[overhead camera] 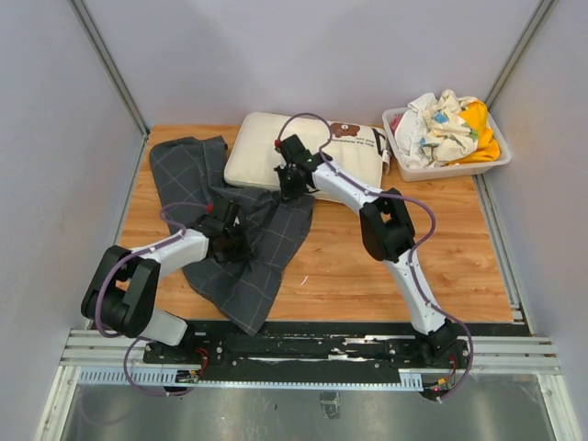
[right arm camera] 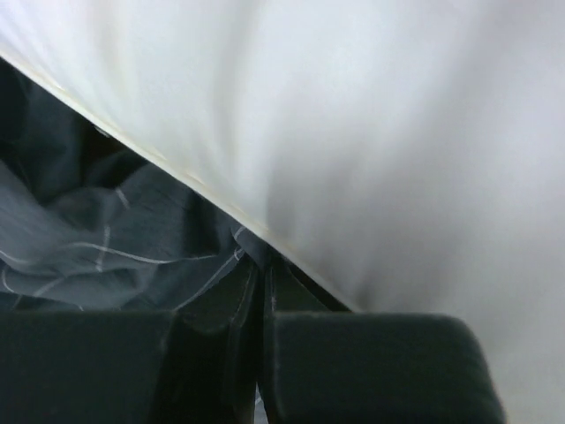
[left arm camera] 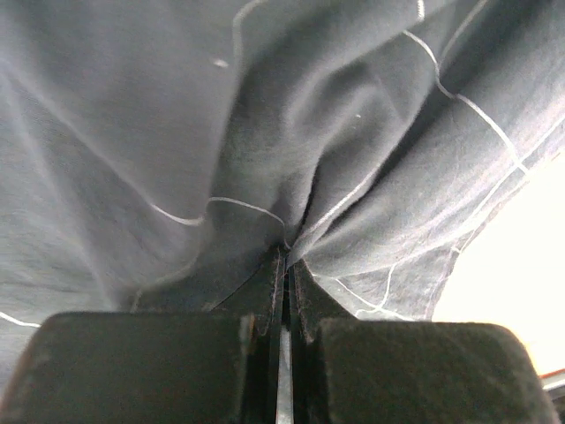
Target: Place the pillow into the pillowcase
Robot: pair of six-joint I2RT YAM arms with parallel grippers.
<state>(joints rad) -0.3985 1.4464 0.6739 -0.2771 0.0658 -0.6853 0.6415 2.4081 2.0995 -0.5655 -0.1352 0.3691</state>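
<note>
1. left gripper (left arm camera: 284,258): we log its fingers pressed together on a pinched fold of the pillowcase (left arm camera: 159,132); creases fan out from the tips.
2. right gripper (right arm camera: 260,265): fingers closed on a gather of the same check cloth, right under the near long edge of the pillow (right arm camera: 371,132).
3. pillowcase: lies crumpled over the left half of the table (overhead camera: 386,276). Its upper right edge meets the pillow and its lower corner lies near the front edge.
4. pillow: flat at the back, centre.
5. table: we see wood from the pillowcase's right edge to the side wall.
6. bin (overhead camera: 441,173) of cloths (overhead camera: 446,124): back right corner, just beside the pillow's end.
</note>
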